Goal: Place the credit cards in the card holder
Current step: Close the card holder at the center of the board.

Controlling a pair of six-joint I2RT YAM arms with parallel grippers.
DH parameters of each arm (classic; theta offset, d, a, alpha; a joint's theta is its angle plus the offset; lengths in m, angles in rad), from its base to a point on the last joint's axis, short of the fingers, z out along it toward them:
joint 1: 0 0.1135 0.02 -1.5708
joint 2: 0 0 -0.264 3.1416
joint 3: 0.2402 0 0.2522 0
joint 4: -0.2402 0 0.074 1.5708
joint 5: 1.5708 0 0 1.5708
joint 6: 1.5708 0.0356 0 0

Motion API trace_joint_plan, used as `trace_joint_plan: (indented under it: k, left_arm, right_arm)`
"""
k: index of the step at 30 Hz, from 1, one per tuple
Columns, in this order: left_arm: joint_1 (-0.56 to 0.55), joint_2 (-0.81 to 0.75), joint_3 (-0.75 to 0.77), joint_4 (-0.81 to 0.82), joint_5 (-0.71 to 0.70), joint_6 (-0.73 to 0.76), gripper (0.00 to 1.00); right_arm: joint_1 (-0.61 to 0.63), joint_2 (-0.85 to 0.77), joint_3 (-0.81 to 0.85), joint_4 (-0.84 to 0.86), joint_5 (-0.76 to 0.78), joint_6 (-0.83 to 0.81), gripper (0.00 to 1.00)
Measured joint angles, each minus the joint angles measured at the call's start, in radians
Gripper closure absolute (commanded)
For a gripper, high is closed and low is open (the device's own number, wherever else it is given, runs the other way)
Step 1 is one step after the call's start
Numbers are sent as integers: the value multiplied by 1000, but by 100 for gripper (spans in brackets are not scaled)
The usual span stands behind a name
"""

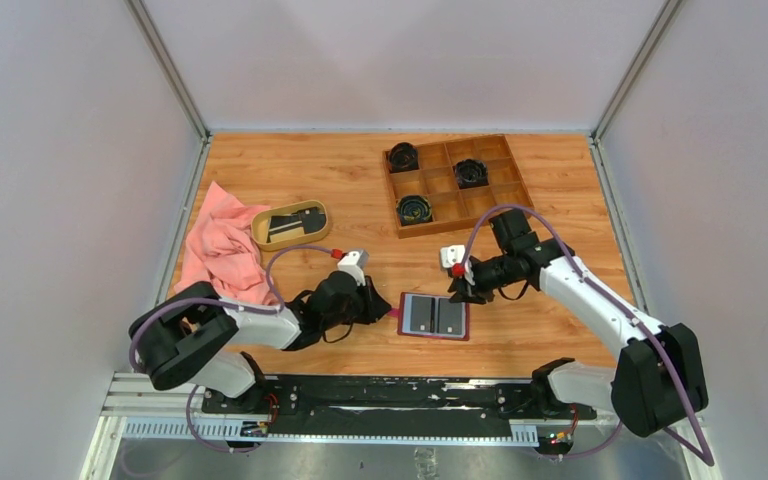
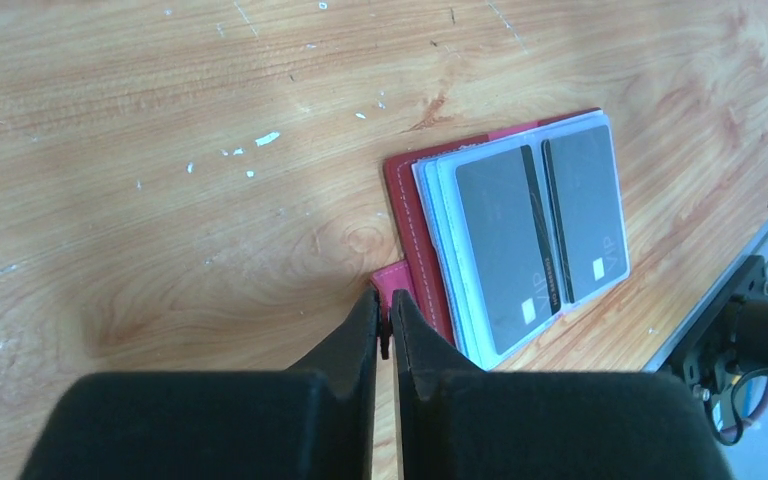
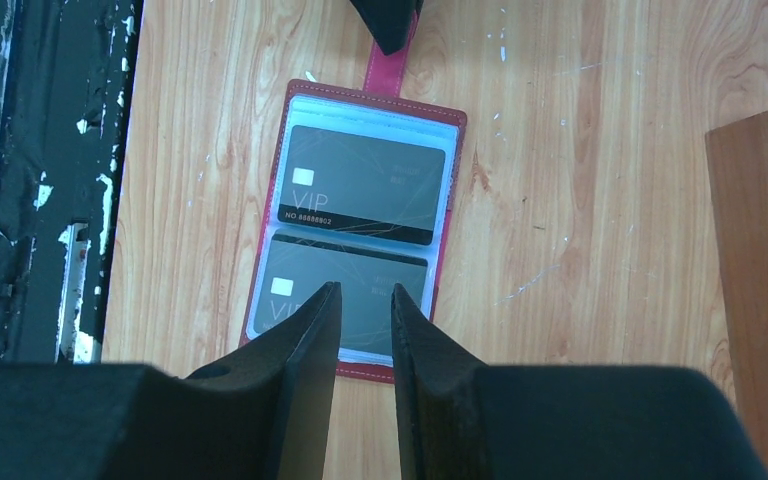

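The dark red card holder (image 1: 434, 316) lies open on the table, with two dark grey credit cards (image 2: 505, 240) (image 2: 585, 215) side by side under its clear pockets. My left gripper (image 2: 384, 298) is shut on the holder's pink-red snap tab (image 2: 400, 277) at its left edge. My right gripper (image 3: 365, 290) hangs open over the holder's right half, its narrow gap above one card (image 3: 360, 262) with nothing between the fingers. The other card (image 3: 365, 185) shows in full, and the left fingers (image 3: 390, 25) meet the tab (image 3: 385, 72) beyond it. More dark cards lie in the tan oval dish (image 1: 290, 225).
A pink cloth (image 1: 222, 250) is bunched at the left beside the dish. A wooden compartment box (image 1: 457, 183) with three black coiled items stands at the back right. The black base rail (image 1: 360, 395) runs along the near edge.
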Motion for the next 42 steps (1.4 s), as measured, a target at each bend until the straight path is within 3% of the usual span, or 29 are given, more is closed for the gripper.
trace_joint_plan:
  k: [8, 19, 24, 32, 42]
  left_arm:
    - [0, -17, 12, -37, -15, 25, 100]
    - [33, -273, 6, -184, -97, 96, 100]
    - [55, -354, 10, -277, -109, 137, 100]
    - [55, -362, 56, -342, -74, 153, 100]
    - [50, -352, 114, -349, -19, 145, 100]
  right_arm:
    - [-6, 21, 32, -9, -8, 51, 71]
    - [-17, 77, 68, -26, -71, 158, 72]
    - [-18, 176, 122, -32, -90, 267, 76]
    - [-19, 376, 196, -28, -43, 463, 89]
    - [-19, 509, 241, -65, 76, 531, 92]
